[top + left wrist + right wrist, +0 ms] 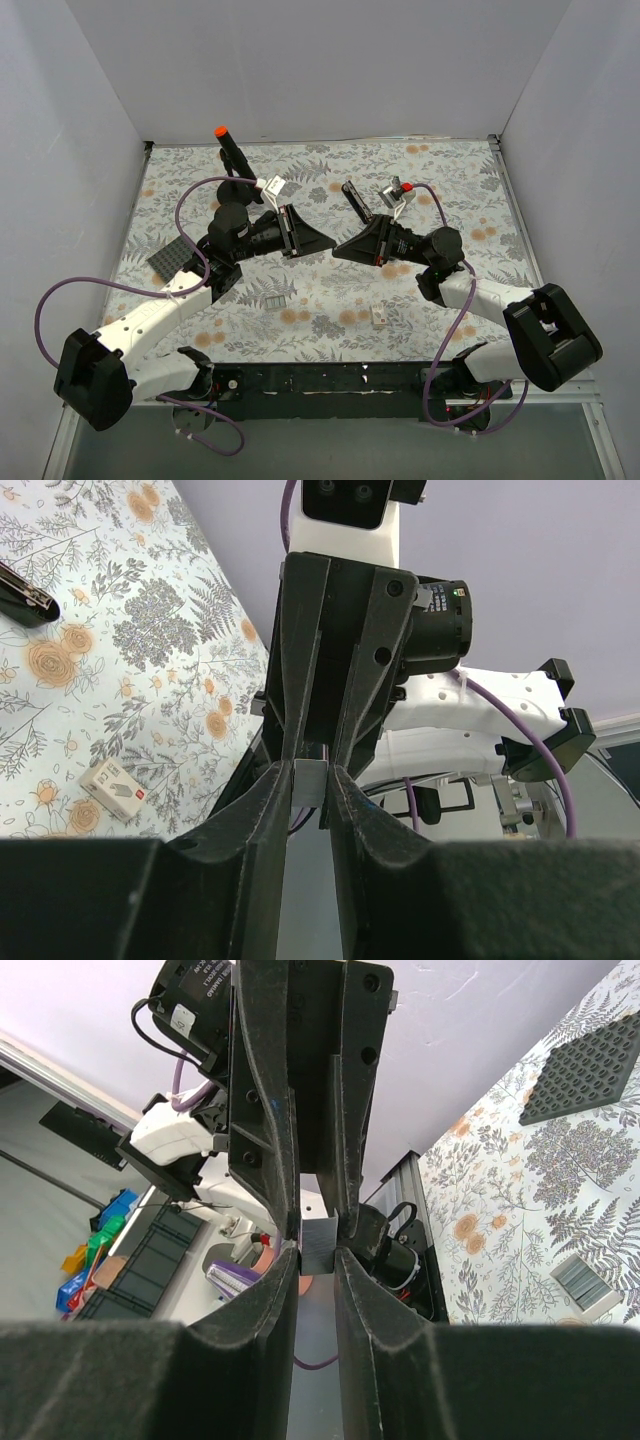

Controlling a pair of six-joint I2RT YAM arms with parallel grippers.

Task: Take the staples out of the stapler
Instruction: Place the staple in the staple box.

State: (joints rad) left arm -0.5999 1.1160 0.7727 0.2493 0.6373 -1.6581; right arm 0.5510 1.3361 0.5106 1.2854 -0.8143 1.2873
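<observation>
Top external view first: the two arms reach toward each other over the flowered table (470,190), and the left gripper (328,241) and right gripper (340,249) meet tip to tip near the middle of the frame. The stapler (357,203) lies flat on the table just above the right gripper, apart from both. A black post with an orange tip (228,150) stands at upper left, a dark studded plate (172,262) lies at left, and a small white box (379,316) sits lower down, right of centre.

Left wrist view: the left gripper (310,775) has its fingers pressed onto a small grey piece (310,783). The right gripper (318,746) comes down from the top of the frame with its tips on the same piece. The stapler (25,595) shows at the upper left edge, the white box (115,788) at lower left.

Right wrist view: the right gripper (318,1256) pinches the grey piece (320,1245) from below, while the left gripper (318,1222) closes on it from above. The studded plate (590,1070) is at upper right. The stapler is outside this view.
</observation>
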